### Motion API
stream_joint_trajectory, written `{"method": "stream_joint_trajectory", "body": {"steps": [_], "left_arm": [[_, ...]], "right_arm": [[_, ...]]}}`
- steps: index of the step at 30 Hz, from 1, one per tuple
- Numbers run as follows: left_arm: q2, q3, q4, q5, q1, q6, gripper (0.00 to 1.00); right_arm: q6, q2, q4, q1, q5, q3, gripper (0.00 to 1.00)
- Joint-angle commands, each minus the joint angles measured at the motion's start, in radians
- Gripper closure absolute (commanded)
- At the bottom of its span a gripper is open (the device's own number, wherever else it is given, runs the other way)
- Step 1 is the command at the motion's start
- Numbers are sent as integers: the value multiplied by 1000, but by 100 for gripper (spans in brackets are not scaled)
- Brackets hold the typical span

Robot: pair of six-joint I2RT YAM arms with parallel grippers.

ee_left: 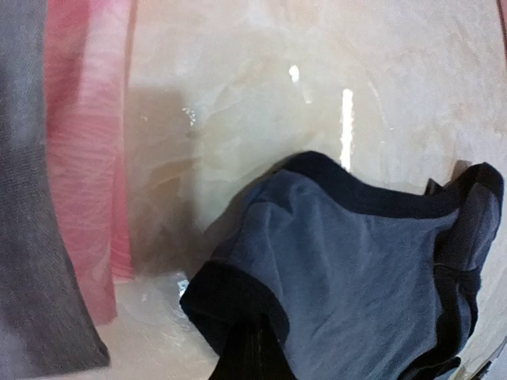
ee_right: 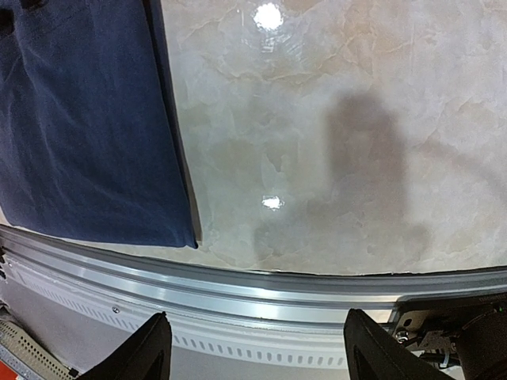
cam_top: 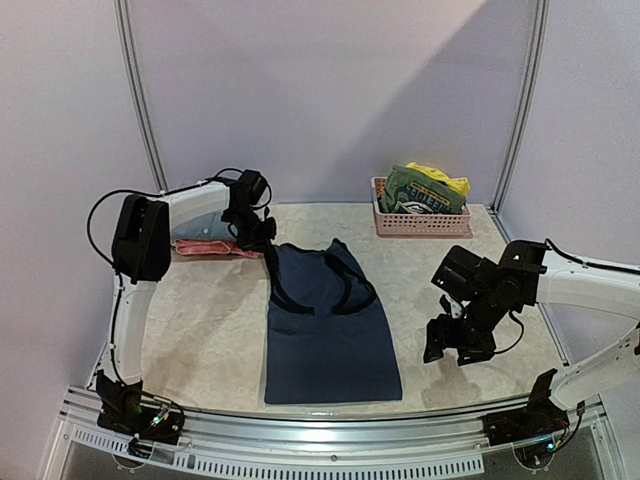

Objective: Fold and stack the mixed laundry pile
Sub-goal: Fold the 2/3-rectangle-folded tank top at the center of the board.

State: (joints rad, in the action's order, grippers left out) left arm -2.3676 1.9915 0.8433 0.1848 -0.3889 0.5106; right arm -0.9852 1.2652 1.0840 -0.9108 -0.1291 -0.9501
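Note:
A navy sleeveless top point(cam_top: 325, 320) lies spread flat in the middle of the table, its straps toward the back. My left gripper point(cam_top: 258, 238) is at the back left strap and is shut on its dark hem point(ee_left: 238, 297); in the left wrist view the cloth point(ee_left: 356, 269) bunches up around the gripper point(ee_left: 253, 352). My right gripper point(cam_top: 455, 350) hovers open over bare table to the right of the top, nothing between its fingers. In the right wrist view the gripper point(ee_right: 257, 317) points at the table's near edge, with the top's lower right corner point(ee_right: 79, 119) at the left.
A pink slatted basket point(cam_top: 420, 226) at the back right holds a green printed tee point(cam_top: 425, 190) and a yellow piece point(cam_top: 445, 178). A folded pink garment point(cam_top: 205, 247) lies at the back left under a grey one point(ee_left: 24, 198). The metal rail point(ee_right: 261, 289) runs along the near edge.

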Motion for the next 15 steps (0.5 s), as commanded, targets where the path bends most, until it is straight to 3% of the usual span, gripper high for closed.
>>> {"method": "stream_joint_trajectory", "body": {"steps": [1, 15], "left_arm": [[30, 101, 82, -83, -57, 53, 100], [-181, 338, 123, -93, -144, 196, 100]], "right_arm": [[17, 5, -4, -5, 14, -3, 24], [40, 21, -6, -4, 11, -6, 25]]}}
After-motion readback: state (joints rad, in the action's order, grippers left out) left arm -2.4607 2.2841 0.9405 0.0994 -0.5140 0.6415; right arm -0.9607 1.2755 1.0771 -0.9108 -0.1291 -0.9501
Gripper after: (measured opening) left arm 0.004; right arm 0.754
